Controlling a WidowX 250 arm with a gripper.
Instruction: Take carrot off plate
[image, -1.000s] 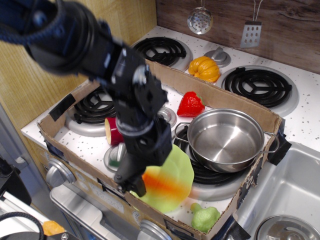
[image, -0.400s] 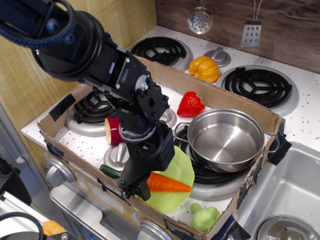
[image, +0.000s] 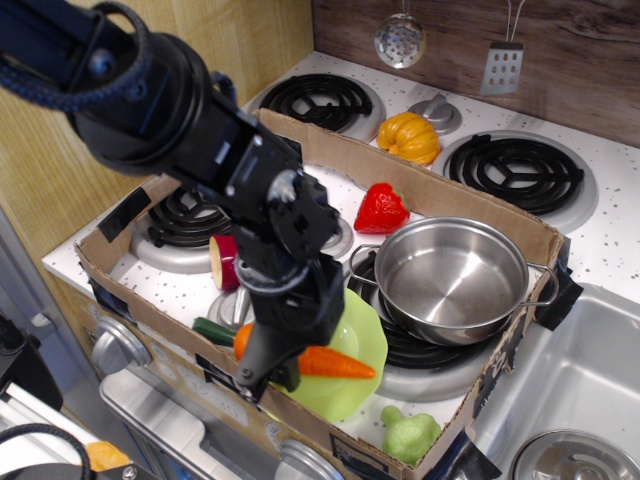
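My claw (image: 268, 375) low over the near-left edge of the plate (image: 352, 385), clamped across the middle of the carrot (image: 322, 361), tapered tip over the plate, green stem end past its left rim

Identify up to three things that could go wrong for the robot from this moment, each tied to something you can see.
1. The gripper hides the middle of the carrot, so the hold cannot be judged; it might slip.
2. The carrot's tip still lies over the plate, so dragging it could shift the plate.
3. The cardboard wall stands close beside the stem end and could catch it.
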